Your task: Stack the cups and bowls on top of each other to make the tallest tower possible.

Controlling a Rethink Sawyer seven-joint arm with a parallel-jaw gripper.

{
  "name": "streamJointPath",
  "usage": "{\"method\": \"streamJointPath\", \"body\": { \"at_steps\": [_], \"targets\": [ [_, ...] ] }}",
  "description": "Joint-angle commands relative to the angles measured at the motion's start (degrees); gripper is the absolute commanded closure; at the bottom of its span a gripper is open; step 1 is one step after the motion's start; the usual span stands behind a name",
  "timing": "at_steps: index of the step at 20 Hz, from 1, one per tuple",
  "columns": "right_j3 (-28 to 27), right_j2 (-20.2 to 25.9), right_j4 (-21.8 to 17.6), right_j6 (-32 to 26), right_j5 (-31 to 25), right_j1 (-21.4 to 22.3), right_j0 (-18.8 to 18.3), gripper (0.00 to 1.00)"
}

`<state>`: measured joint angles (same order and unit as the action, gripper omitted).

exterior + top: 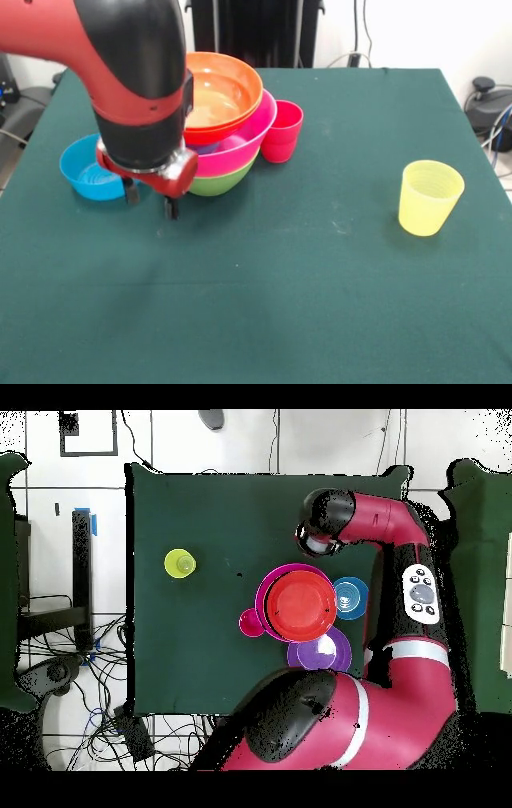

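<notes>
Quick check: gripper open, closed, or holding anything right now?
Gripper: open, holding nothing; its two fingers hang spread above the green cloth table, between the small glossy blue plastic bowl and the stack of nested bowls.

orange-topped tower (228,132), red cup (282,130) beside it, yellow cup (430,197) well apart

Dark green surface (320,280). Orange bowl (220,96) over pink bowl (240,148) over green bowl (218,184); blue bowl (84,172), purple bowl (320,652); red cup (282,132), faintly ribbed yellow cup (430,197); red-and-black arm (120,64).
</notes>
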<state>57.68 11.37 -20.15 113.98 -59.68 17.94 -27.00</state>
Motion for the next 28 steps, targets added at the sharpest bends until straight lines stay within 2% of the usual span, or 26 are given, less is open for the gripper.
{"method": "streamJointPath", "body": {
  "at_steps": [1, 6, 8, 9, 10, 11, 12, 13, 16, 20, 28],
  "targets": [
    [11.5, -0.9, 0.0, -2.7, 4.4, 5.0, -4.6, 0.0],
    [12.5, -0.6, -0.2, -2.0, 6.1, 5.7, -6.0, 0.0],
    [12.0, -0.2, -0.1, -1.9, 7.1, 5.4, -7.2, 0.0],
    [11.1, -0.2, -0.3, -3.6, 7.3, 4.9, -9.3, 0.0],
    [11.4, -0.1, -0.3, -3.1, 7.9, 5.1, -9.4, 0.0],
    [7.8, 0.3, -0.4, -4.8, 6.2, 3.7, -10.9, 0.0],
    [7.7, 0.3, -0.5, -4.4, 6.4, 3.7, -10.9, 0.0],
    [5.0, 0.6, -0.6, -5.5, 4.8, 2.7, -11.4, 0.0],
    [3.7, 1.0, -0.9, -5.7, 3.9, 2.2, -11.7, 0.0],
    [4.8, 0.8, -1.0, -3.8, 5.2, 2.4, -11.9, 0.0],
    [4.2, 1.1, -1.3, -4.6, 4.1, 2.1, -11.8, 0.0]
  ]
}}
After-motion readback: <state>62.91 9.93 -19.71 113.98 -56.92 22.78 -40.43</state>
